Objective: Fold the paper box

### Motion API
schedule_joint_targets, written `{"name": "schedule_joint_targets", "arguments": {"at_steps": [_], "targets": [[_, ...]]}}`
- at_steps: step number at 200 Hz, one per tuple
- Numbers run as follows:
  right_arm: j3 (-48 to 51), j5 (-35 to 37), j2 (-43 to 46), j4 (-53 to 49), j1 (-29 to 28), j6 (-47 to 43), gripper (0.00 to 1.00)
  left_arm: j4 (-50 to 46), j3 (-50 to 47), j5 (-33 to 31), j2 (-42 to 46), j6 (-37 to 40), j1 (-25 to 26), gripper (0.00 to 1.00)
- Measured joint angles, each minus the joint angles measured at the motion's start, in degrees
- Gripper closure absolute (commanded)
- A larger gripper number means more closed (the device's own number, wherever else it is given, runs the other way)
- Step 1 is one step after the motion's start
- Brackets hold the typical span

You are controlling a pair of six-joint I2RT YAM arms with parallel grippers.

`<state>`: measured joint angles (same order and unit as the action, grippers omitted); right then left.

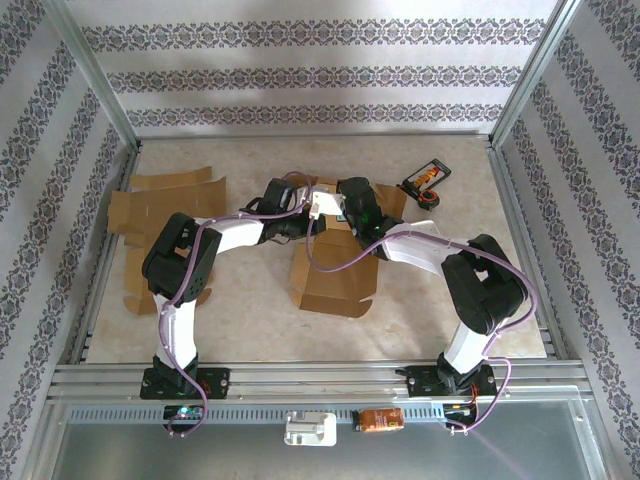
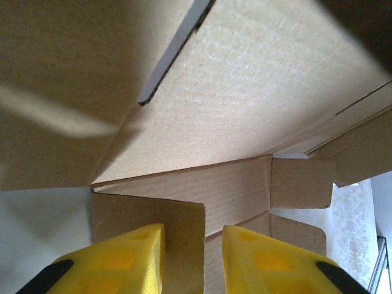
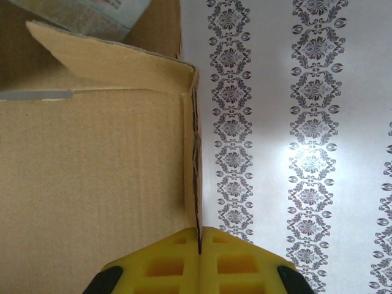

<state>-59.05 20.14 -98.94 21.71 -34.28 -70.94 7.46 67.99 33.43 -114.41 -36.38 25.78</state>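
The brown paper box point(image 1: 335, 280) sits mid-table, half assembled, with both arms meeting over its far end. My left gripper point(image 1: 298, 222) is inside the box. In the left wrist view its yellow fingers point(image 2: 138, 254) stand apart around an upright inner flap point(image 2: 153, 211). The flap rests against the left finger, with a gap to the right one, so the left gripper point(image 2: 193, 236) is open. My right gripper point(image 1: 352, 205) is shut on the box's side wall point(image 3: 191, 153). The right wrist view shows the wall's edge pinched between the closed tips of the right gripper point(image 3: 199, 231).
Flat brown cardboard blanks point(image 1: 165, 215) lie at the table's left side. A black and orange object point(image 1: 424, 181) lies at the back right. Metal frame rails point(image 1: 300, 378) run along the near edge, and patterned walls enclose the table.
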Motion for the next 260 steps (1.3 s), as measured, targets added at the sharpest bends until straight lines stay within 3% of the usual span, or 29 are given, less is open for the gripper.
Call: {"name": "schedule_joint_targets", "arguments": {"at_steps": [40, 103, 162, 260], "targets": [[0.96, 0.0, 0.02, 0.96, 0.0, -0.22, 1.0, 0.44, -3.87, -1.57, 3.15, 1.25, -1.09, 0.52], [1.22, 0.0, 0.13, 1.25, 0.0, -0.87, 1.0, -7.85, -2.12, -4.31, 18.27, 13.73, -12.98, 0.49], [1.22, 0.0, 0.13, 1.22, 0.0, -1.01, 1.0, -24.72, 8.72, 3.89, 9.64, 29.51, -14.38, 0.47], [1.22, 0.07, 0.17, 1.25, 0.0, -1.49, 1.0, -23.32, 9.01, 3.85, 4.2, 29.94, -14.27, 0.59]]}}
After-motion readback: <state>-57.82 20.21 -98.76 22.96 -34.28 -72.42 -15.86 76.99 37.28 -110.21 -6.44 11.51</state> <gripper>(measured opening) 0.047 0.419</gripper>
